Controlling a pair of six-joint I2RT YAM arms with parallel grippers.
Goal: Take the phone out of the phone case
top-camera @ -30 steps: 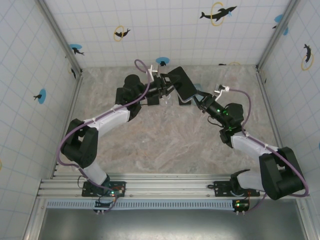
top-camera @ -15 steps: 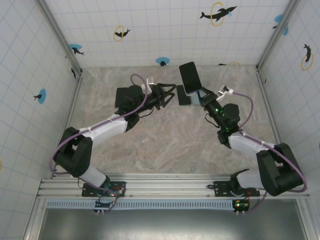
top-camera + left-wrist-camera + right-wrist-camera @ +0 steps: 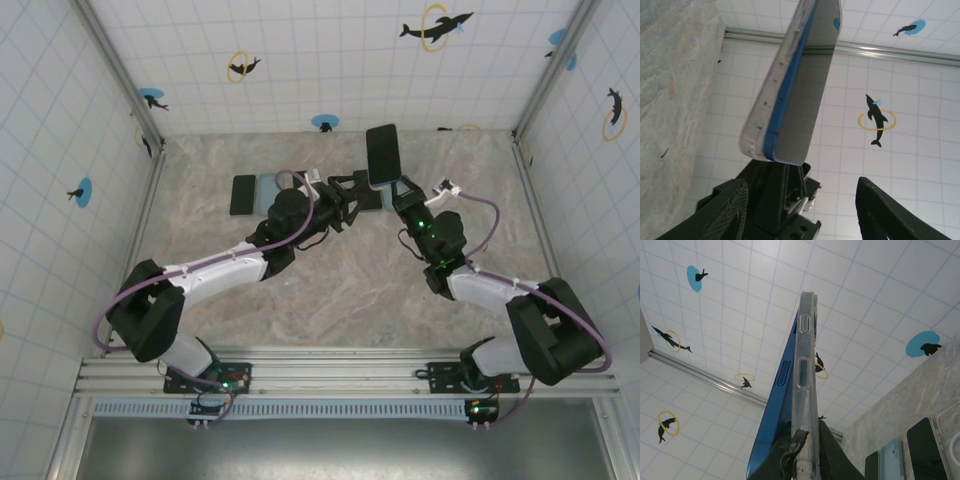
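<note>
The phone (image 3: 381, 153) stands on end at the back of the table, dark screen up toward the camera. My right gripper (image 3: 390, 184) is shut on its lower end. In the right wrist view the clear phone case (image 3: 805, 365) is pinched between my right gripper (image 3: 809, 452) fingers, and the blue phone (image 3: 774, 410) leans away from the case on the left side. My left gripper (image 3: 355, 192) is open just left of and below the phone. In the left wrist view its fingers (image 3: 726, 212) stand wide apart below the phone (image 3: 802, 85), not touching it.
A black phone (image 3: 243, 194) and a pale blue case (image 3: 268, 187) lie flat on the marble table at the back left. In the right wrist view more phones and cases (image 3: 922, 440) lie on the table at lower right. Tiled walls close in three sides.
My left gripper let go of the phone, drew back, then came in under it from the left. My right gripper raised the phone more upright and moved it slightly right.
</note>
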